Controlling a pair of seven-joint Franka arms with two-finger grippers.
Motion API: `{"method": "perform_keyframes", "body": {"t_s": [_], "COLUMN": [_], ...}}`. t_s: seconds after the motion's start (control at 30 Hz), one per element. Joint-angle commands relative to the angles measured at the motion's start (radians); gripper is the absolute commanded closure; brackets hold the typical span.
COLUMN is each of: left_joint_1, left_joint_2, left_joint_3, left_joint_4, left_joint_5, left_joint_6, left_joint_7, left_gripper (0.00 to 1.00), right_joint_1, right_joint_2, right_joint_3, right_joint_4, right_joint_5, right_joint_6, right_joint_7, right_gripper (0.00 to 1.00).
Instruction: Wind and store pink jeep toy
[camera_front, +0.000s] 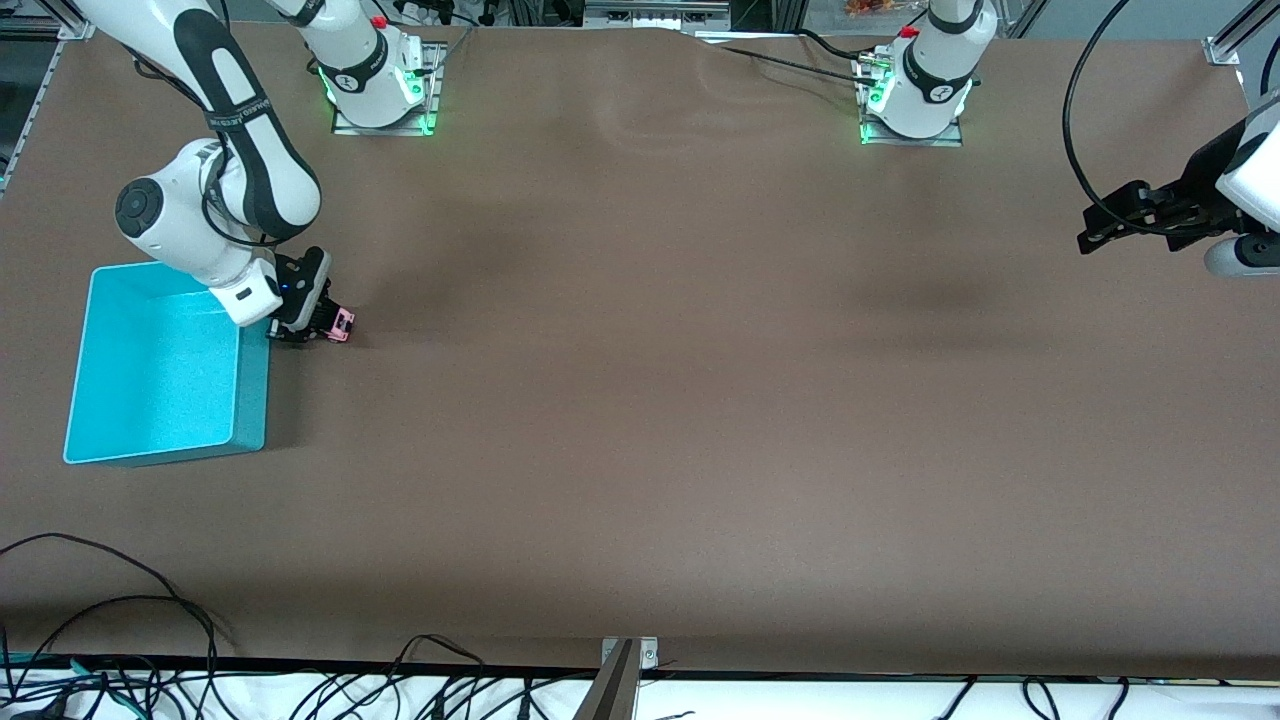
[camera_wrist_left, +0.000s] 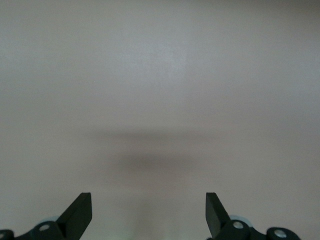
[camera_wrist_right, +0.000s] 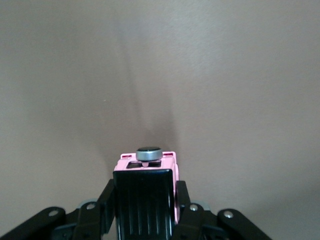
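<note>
The pink jeep toy (camera_wrist_right: 146, 187) is half hidden between the right gripper's (camera_wrist_right: 145, 210) jaws, its wheels unseen.

The surface (camera_front: 640, 400) is a flat matte brown sheet extending across the whole front view. A slight ripple marks it near the edge where the bases stand. Lighting is diffuse and even, producing soft shadows. Aluminium frame profiles (camera_front: 1235, 40) stand at the corners along that edge. Along the edge nearest the front camera, black cables (camera_front: 150, 640) lie looped over a white strip (camera_front: 900, 700), beside a metal bracket (camera_front: 628, 655).
</note>
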Motion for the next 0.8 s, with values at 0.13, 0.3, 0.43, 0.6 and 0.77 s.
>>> {"method": "perform_keyframes", "body": {"t_s": [0.13,0.3,0.43,0.6,0.77], "left_joint_1": [0.005,0.005,0.005,0.005,0.005], "left_joint_2": [0.015,0.015,0.015,0.015,0.015], "left_joint_3": [0.001,0.001,0.001,0.001,0.001], "left_joint_4": [0.036,0.036,0.036,0.036,0.036], "left_joint_5": [-0.004,-0.004,-0.004,-0.004,-0.004], "left_joint_6": [-0.028,-0.028,-0.028,-0.028,-0.028], "left_joint_7": [-0.004,-0.004,-0.004,-0.007,-0.004], "left_gripper": [0.00,0.00,0.00,0.00,0.00], "right_joint_1": [-0.002,-0.002,-0.002,-0.002,-0.007], "right_joint_2": [-0.102,-0.147,-0.189,-0.212,-0.217], "right_joint_3": [0.021,0.034,0.050,0.051,0.047], "right_joint_4": [0.022,0.040,0.104,0.208,0.302], "right_joint_5": [-0.087,-0.273,-0.399,-0.413,-0.416], "right_joint_6": [-0.036,-0.110,-0.243,-0.429,-0.576], "right_joint_7": [0.075,0.291,0.418,0.445,0.428], "right_gripper": [0.71,0.71,0.71,0.70,0.70]}}
